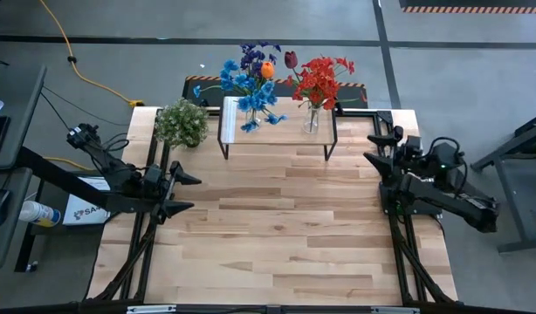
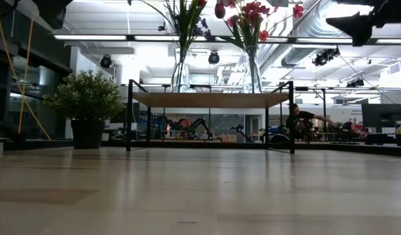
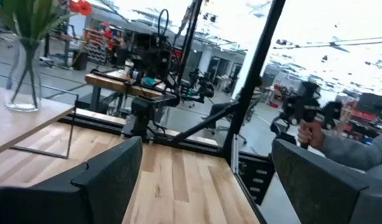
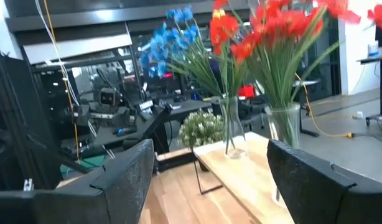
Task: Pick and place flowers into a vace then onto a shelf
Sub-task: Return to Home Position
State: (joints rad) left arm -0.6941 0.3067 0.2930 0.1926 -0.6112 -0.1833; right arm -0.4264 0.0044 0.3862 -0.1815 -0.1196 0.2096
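On the far edge of the table (image 1: 277,235), near its middle, stands the shelf (image 1: 285,133), a low wood top on thin black legs. Two glass vases stand upright on the shelf. The first vase (image 2: 180,73) is near the shelf's left end and holds the blue flowers (image 1: 250,87), with some purple and orange blooms mixed in. The second vase (image 2: 252,68) is near the shelf's right end and holds the red flowers (image 1: 321,80). The two vases stand apart, but their blooms nearly meet up above. A small bushy plant (image 1: 182,123) in a dark pot sits on the table just beside the shelf's left end, near the far left corner. The left gripper (image 1: 194,194) hangs above the table near its left edge, well apart from the shelf. Its jaws are wide open and hold nothing. The right gripper (image 1: 369,146) hangs near the right edge of the table, not far from the shelf's right end. Its jaws are wide open too, and nothing is between them.
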